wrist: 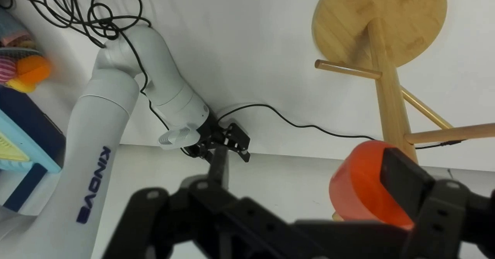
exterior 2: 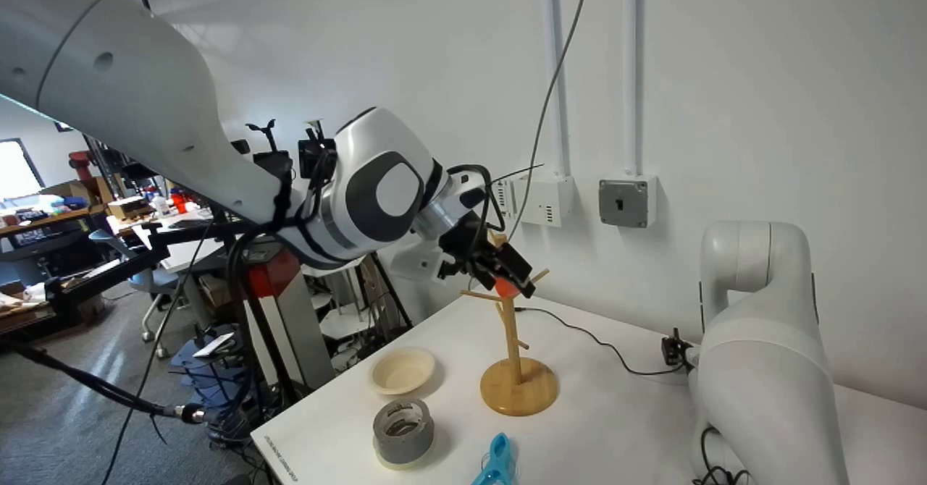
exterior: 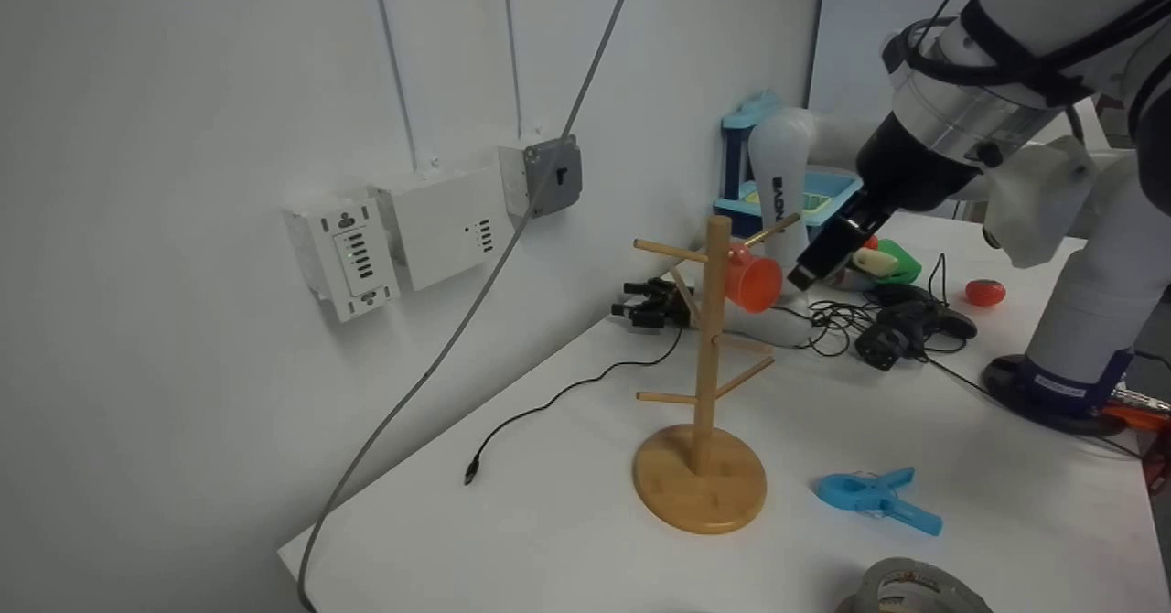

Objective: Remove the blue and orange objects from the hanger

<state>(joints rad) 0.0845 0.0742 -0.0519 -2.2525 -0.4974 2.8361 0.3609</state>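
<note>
A matte white wall backs a smooth white table; in an exterior view, boxy housings are mounted at left, a thin gray cord slanting past them. To their right, a black cable winds over the table behind a pale wood hanger, its round post studded with slim pegs above a disc base with streaked grain.

At an upper peg hangs the orange cup, smooth-walled and round-mouthed, tipped on its side with handle uppermost, mouth turned toward the camera and slightly right, long axis nearer level than upright. Just right of it hovers the black gripper; the wrist view shows its angular fingers released and spread wide. There the cup sits partly in the gap, partly behind the finger at that view's right; whether they touch cannot be told.

Lower and farther right, a blue clip lies flat near the hanger's base, forked end pointing right, long axis running crosswise, well apart from the fingers. Below it, a ring of gray tape meets the frame edge. Far right, the white-shelled arm, strapped with black, slants down from the top corner.
</note>
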